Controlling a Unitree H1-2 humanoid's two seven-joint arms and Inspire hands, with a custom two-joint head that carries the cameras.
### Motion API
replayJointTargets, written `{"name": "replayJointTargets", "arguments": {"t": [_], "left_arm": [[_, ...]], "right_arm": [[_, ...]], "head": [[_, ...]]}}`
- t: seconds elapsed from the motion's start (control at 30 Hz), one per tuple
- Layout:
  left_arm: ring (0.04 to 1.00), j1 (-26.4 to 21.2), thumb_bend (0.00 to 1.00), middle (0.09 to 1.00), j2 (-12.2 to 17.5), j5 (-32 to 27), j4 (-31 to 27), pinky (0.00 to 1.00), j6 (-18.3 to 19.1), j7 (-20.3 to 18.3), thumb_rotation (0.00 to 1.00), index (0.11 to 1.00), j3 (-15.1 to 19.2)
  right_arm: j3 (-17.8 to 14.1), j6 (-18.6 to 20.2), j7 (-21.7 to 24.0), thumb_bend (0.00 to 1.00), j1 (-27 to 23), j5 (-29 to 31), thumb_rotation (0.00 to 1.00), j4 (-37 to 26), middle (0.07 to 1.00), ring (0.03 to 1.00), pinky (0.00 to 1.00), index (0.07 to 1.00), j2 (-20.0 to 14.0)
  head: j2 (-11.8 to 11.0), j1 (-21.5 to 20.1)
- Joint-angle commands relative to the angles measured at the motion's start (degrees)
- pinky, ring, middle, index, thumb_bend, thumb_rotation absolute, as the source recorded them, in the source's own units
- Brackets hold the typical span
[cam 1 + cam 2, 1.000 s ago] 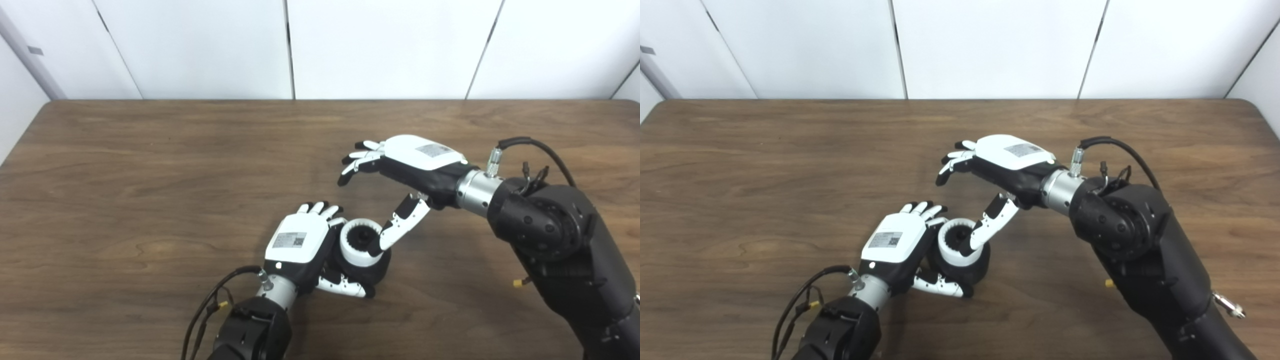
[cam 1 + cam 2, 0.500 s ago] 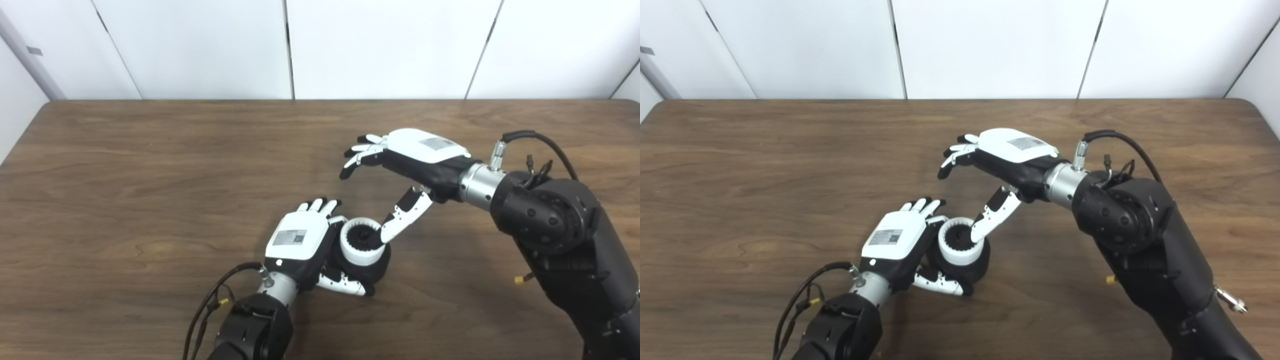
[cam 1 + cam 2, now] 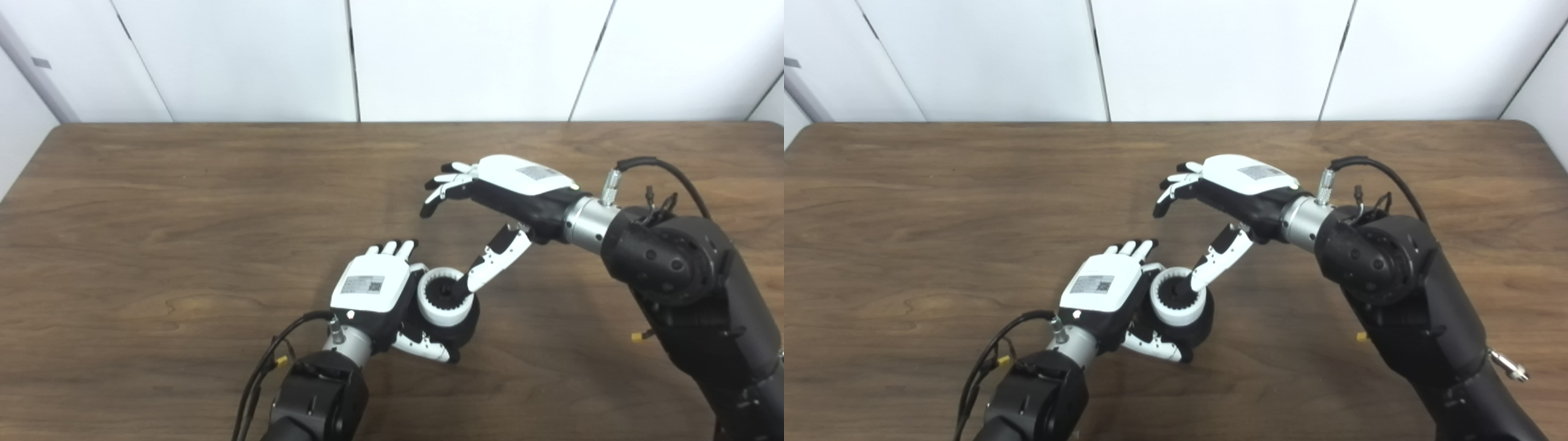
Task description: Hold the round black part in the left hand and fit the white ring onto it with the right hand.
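a: letting go of the round black part (image 3: 460,323) near the middle of the wooden table (image 3: 153,214), the left hand (image 3: 373,288) is open beside it on the left.
b: and the white ring (image 3: 442,300)?
a: seated on top of that part, toothed inside.
b: right hand (image 3: 511,196)?
a: spread, grasping nothing; it hovers to the far right, its thumb (image 3: 490,267) reaching down over the ring's opening.
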Motion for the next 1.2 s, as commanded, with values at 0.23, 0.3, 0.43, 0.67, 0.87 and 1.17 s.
{"name": "replayJointTargets", "arguments": {"t": [0.23,0.3,0.43,0.67,0.87,1.17], "left_arm": [[1.0,1.73,1.0,1.0,2.24,2.84,0.54,1.0,0.56,-13.15,0.43,1.0,5.05],[1.0,1.18,1.0,1.0,1.98,3.39,0.06,1.0,0.52,-15.39,0.42,1.0,5.84],[1.0,-0.03,1.0,1.0,1.83,3.94,-0.71,1.0,-0.16,-19.02,0.41,1.0,6.93],[1.0,0.13,1.0,1.0,1.31,3.6,-0.88,1.0,-0.52,-19.5,0.38,1.0,8.14],[1.0,0.89,1.0,1.0,1.2,3.97,-0.18,1.0,-1.6,-15.69,0.41,1.0,8.67],[1.0,0.59,1.0,1.0,0.72,-0.45,-2.75,1.0,-2.31,-13.49,0.46,1.0,11.87]], "right_arm": [[-1.63,-0.17,-1.75,1.0,-2.81,0.46,0.44,0.19,0.924,1.0,1.0,0.764,-0.92],[-1.8,0.0,-1.8,1.0,-2.81,0.57,0.43,0.24,0.923,1.0,1.0,0.764,-0.85],[-2.12,-0.06,-2.07,1.0,-2.83,0.88,0.42,0.51,0.921,1.0,1.0,0.763,-0.84],[-2.12,0.19,-1.82,1.0,-3.11,0.68,0.42,0.43,0.926,1.0,1.0,0.764,-0.84],[-2.25,-0.07,-2.21,1.0,-2.88,1.1,0.42,0.65,0.924,1.0,0.99,0.762,-0.84],[-2.35,0.13,-2.41,1.0,-2.56,1.01,0.41,0.81,0.921,1.0,0.98,0.764,-0.96]], "head": [[-0.12,0.21],[-0.16,0.19],[-0.16,0.25],[0.03,0.2],[-0.01,0.27],[-0.34,0.44]]}}
